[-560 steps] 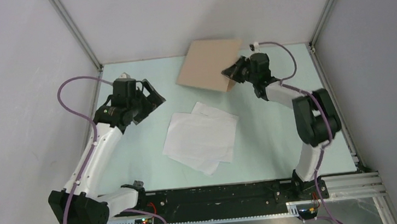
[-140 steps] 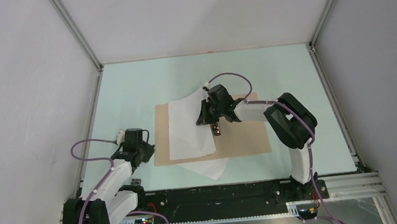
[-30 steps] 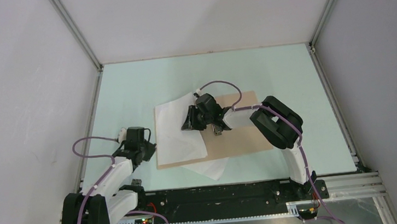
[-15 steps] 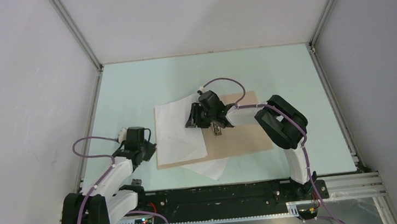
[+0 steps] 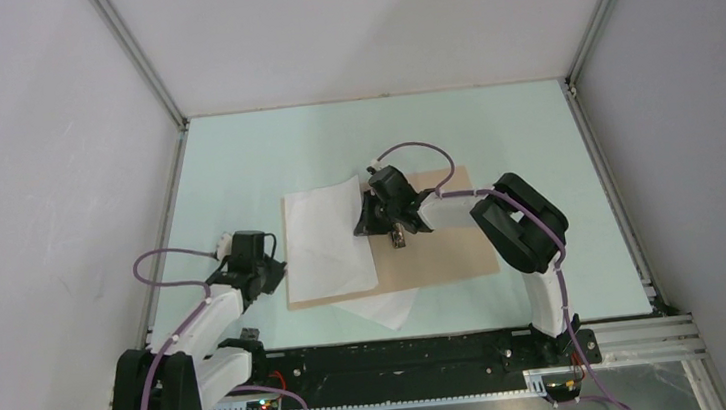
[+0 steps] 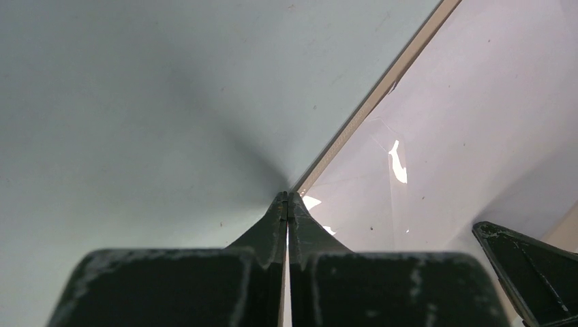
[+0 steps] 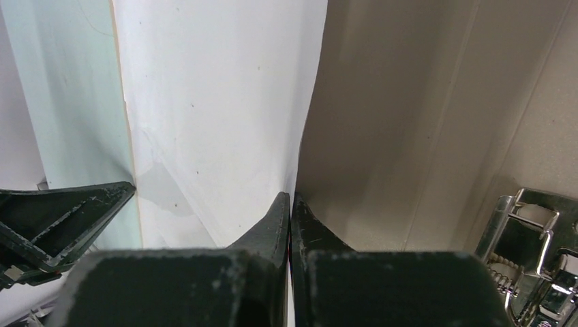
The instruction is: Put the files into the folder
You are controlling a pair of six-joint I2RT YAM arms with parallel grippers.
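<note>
The tan folder (image 5: 439, 248) lies open on the table, its metal clip (image 7: 538, 252) near the spine. White files (image 5: 327, 239) cover its left half, and one more sheet (image 5: 384, 308) pokes out under its near edge. My right gripper (image 5: 369, 226) is shut on the right edge of the top white sheet (image 7: 218, 102), beside the bare cardboard (image 7: 409, 102). Whether the clear sleeve (image 6: 443, 136) is in that pinch I cannot tell. My left gripper (image 5: 275, 272) is shut on the folder's left edge (image 6: 382, 88), low on the table.
Pale green table (image 5: 234, 157) surrounds the folder, bounded by white walls and metal corner posts (image 5: 139, 61). The left gripper's finger (image 7: 68, 211) shows at the lower left of the right wrist view.
My right gripper has closed on the sheet's edge and drifted slightly right over the last second. The left arm came down earlier and its gripper closed.
</note>
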